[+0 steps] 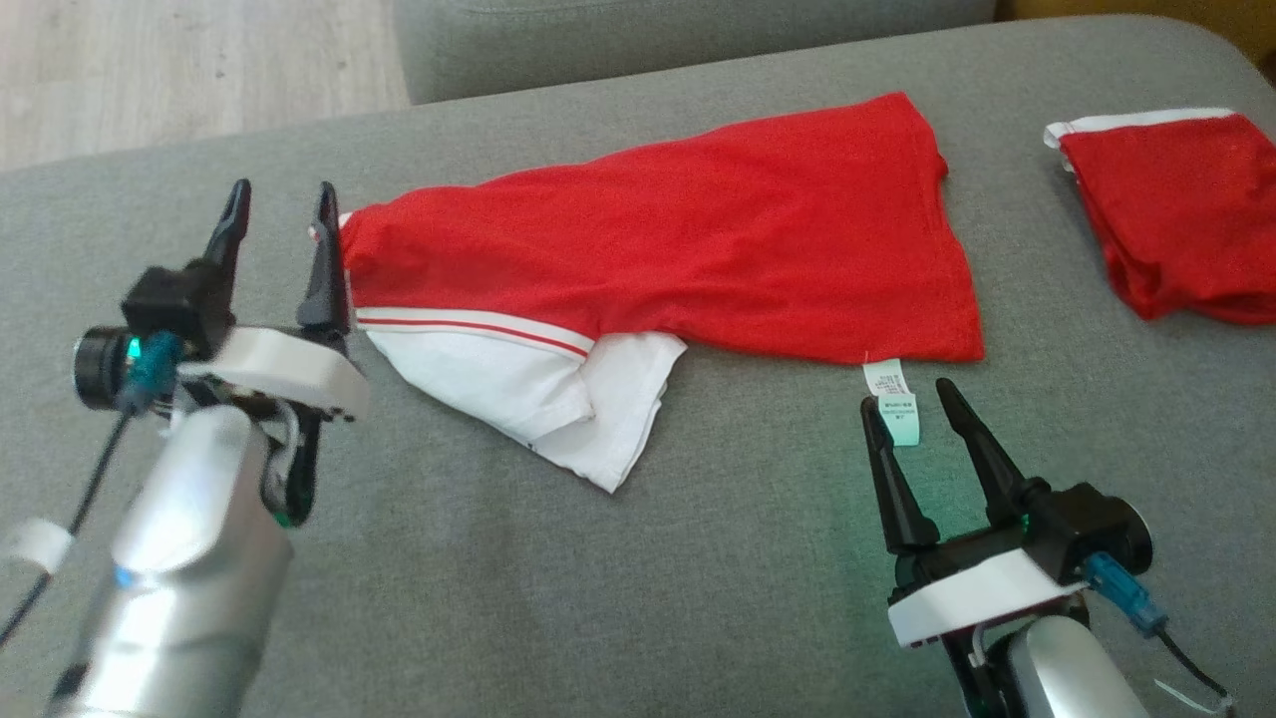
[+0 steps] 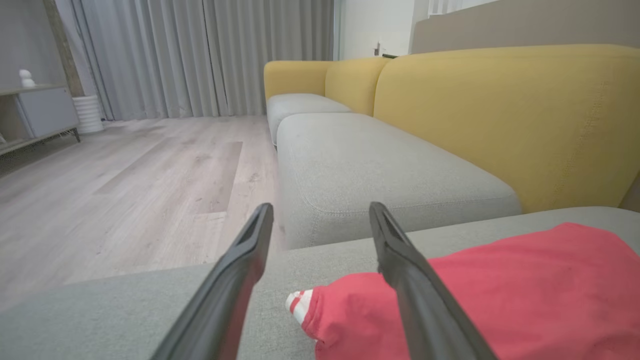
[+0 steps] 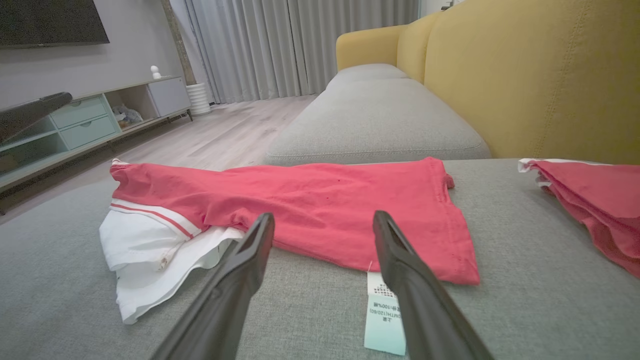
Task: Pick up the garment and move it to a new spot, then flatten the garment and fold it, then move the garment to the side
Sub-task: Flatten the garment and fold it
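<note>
The garment [image 1: 698, 239] lies stretched across the grey sofa seat [image 1: 598, 558], between the two grippers. The left gripper [image 1: 282, 194] stands at the garment's left end with its fingers spread wide and nothing between them. Its inner finger is just beside the striped tip of the cloth, though whether it touches cannot be told. The right gripper [image 1: 905, 391] sits at the near right corner, also wide open and empty. Its fingertips stop just short of the red hem, one on either side of the care label [image 1: 894, 399] that sticks out from it.

The garment is mostly red and lies fairly flat, with a long crease running along its length. Along the near left side a white part shows from under the red, edged with a red-and-white stripe. It is bunched and folded over itself (the least tidy part of the piece). The label is white at the top and pale mint below.

The print on the label is too small to read. In the right wrist view one finger covers part of the label. How the layers lie under the red top cannot be seen. A second red piece [image 1: 1186, 219] with a white edge lies well apart on the right, cut off by the frame.
</note>
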### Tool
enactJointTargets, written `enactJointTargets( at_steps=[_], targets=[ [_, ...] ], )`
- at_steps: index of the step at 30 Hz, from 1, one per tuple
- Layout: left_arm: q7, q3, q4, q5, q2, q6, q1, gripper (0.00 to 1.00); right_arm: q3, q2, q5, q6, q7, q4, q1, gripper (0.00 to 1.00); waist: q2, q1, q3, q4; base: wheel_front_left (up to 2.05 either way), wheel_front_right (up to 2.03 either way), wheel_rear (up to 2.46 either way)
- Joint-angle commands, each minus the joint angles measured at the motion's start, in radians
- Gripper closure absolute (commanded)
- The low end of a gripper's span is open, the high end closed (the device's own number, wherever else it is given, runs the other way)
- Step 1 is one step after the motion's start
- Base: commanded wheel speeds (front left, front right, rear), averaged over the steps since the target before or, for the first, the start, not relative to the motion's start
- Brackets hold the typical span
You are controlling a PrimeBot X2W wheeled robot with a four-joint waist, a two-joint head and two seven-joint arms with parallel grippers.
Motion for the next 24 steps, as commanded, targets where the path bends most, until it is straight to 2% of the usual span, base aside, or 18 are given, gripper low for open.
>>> enactJointTargets(
  at_steps=[1,3,6,10,16,24],
  targets=[
    [-0.010,0.045,-0.077,0.030,0.013,0.024,0.010,0.00,0.023,-0.002,-0.003,-0.001,-0.004,-0.028,-0.018,0.00,0.0000,-0.0001,-0.007,0.007,0.00,0.00,0.00],
    [-0.010,0.054,-0.138,0.048,-0.018,0.037,0.070,0.00,0.022,-0.002,-0.003,-0.001,-0.004,-0.029,-0.016,0.00,0.0000,-0.0001,-0.009,0.012,0.00,0.00,0.00],
    [-0.011,0.033,-0.205,0.079,-0.068,0.031,0.169,0.00,0.022,-0.002,-0.003,-0.001,-0.004,-0.030,-0.013,0.00,0.0000,-0.0001,-0.009,0.017,0.00,0.00,0.00],
    [-0.011,-0.034,-0.220,0.146,-0.119,0.044,0.270,0.00,0.027,-0.002,-0.005,-0.001,-0.004,-0.028,-0.011,0.00,0.0000,-0.0001,-0.004,0.014,0.00,0.00,0.00],
    [0.003,-0.117,-0.113,0.209,-0.157,0.079,0.315,0.00,0.031,-0.002,-0.008,-0.001,-0.004,-0.025,-0.015,0.00,0.0000,-0.0001,0.010,0.009,0.00,0.00,0.00],
    [0.020,-0.121,0.023,0.219,-0.173,0.128,0.251,0.00,0.035,-0.002,-0.009,-0.001,-0.004,-0.022,-0.027,0.00,0.0000,-0.0001,0.029,0.003,0.00,0.00,0.00]
  ],
)
